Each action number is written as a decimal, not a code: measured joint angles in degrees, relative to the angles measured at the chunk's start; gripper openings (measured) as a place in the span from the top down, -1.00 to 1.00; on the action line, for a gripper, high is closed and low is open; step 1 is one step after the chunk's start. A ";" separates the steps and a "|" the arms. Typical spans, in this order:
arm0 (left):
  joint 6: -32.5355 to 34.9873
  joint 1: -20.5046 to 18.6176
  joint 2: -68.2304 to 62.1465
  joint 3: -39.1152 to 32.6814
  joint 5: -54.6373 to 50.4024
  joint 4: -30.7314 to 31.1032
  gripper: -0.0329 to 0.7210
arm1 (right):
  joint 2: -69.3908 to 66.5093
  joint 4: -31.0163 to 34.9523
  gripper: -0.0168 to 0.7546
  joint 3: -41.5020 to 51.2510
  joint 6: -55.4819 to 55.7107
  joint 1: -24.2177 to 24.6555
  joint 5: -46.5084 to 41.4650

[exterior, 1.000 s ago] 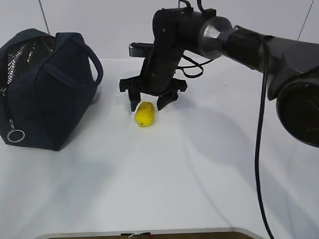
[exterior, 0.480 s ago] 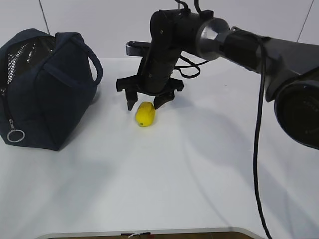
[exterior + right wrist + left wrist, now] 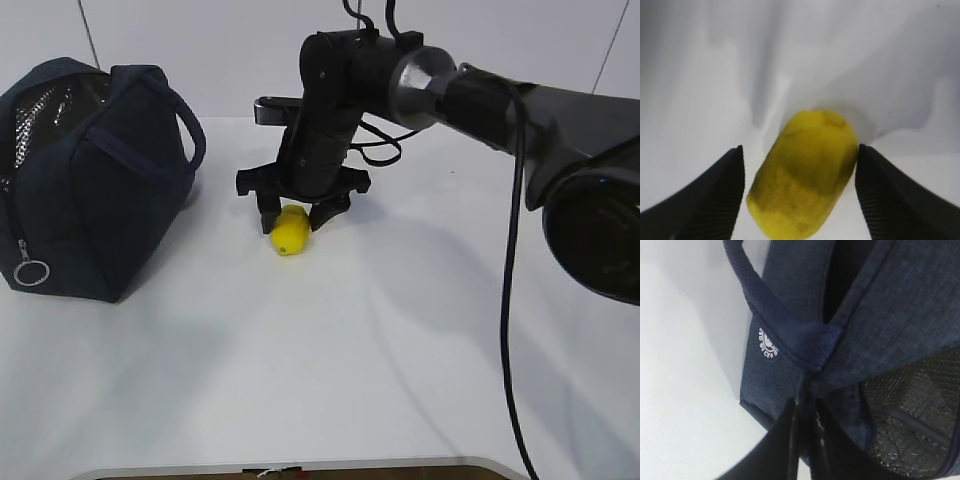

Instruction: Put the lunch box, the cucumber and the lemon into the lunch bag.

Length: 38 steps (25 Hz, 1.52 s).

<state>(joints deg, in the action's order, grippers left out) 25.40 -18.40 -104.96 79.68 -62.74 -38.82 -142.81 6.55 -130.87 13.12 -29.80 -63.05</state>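
Lemon (image 3: 805, 172) is bracketed on the worktop (image 3: 350, 340) by the right gripper (image 3: 294, 211), jaws wide, not yet gripping. Closure and a lift toward the lunch bag (image 3: 90, 180) are called for; left jaws are pinched on bag fabric.

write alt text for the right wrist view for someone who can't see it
A yellow lemon lies on a white table between the two dark fingers of the right claw, which stands open around it, the right finger close against the fruit.

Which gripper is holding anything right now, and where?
The left gripper pinches the lunch bag fabric just below a handle's base. The right gripper straddles the lemon, jaws open, not gripping.
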 joint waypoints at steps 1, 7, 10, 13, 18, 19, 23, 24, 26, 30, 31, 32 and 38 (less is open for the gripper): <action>0.00 0.00 0.00 0.00 0.00 0.00 0.94 | -0.13 0.00 -0.38 0.00 -0.13 0.00 -0.57; 0.00 0.00 0.00 0.00 0.00 0.00 0.94 | -0.24 0.00 -0.02 0.00 -0.24 0.00 -1.93; 0.00 0.00 0.00 0.00 0.00 0.00 0.94 | -0.24 0.00 0.04 -0.46 -1.43 0.00 -3.78; 0.00 0.00 0.00 0.00 0.00 0.00 0.94 | -0.24 -0.36 0.04 -2.54 -2.07 0.00 -7.03; 0.10 0.00 0.00 0.00 0.00 -0.64 0.94 | -0.24 -0.39 0.05 -10.68 -2.72 0.00 -7.39; 0.18 0.00 0.00 0.00 0.00 -0.64 0.94 | -0.24 0.34 0.05 -12.61 -2.83 0.00 -7.50; 0.18 0.00 0.00 0.00 -0.22 -0.76 0.94 | -0.24 4.67 0.05 -20.29 -2.86 0.00 -8.08; 0.18 0.00 0.00 0.00 -0.22 -0.76 0.94 | -0.24 5.99 0.05 -21.89 -2.86 0.00 -8.24; 0.23 0.00 0.00 0.00 -0.41 -1.32 0.94 | -0.24 9.56 0.05 -25.32 -2.86 0.00 -8.59; 3.26 0.00 0.00 0.00 -2.79 -6.59 0.94 | -0.24 17.89 0.05 -29.92 -3.49 0.00 -8.92; 4.24 0.00 0.00 0.00 -3.45 -7.94 0.94 | -0.24 20.01 0.05 -30.32 -4.00 0.00 -8.92; 4.78 0.00 0.00 0.00 -3.90 -9.23 0.94 | -0.24 22.41 0.05 -30.55 -4.53 0.00 -8.92; 7.70 0.00 -0.09 0.00 -6.03 -13.83 0.94 | -2.12 33.74 0.05 -30.86 -7.66 0.00 -5.06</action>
<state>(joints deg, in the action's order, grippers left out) 33.10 -18.40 -105.05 79.68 -68.77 -52.65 -144.93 40.30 -161.73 5.46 -29.80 -68.11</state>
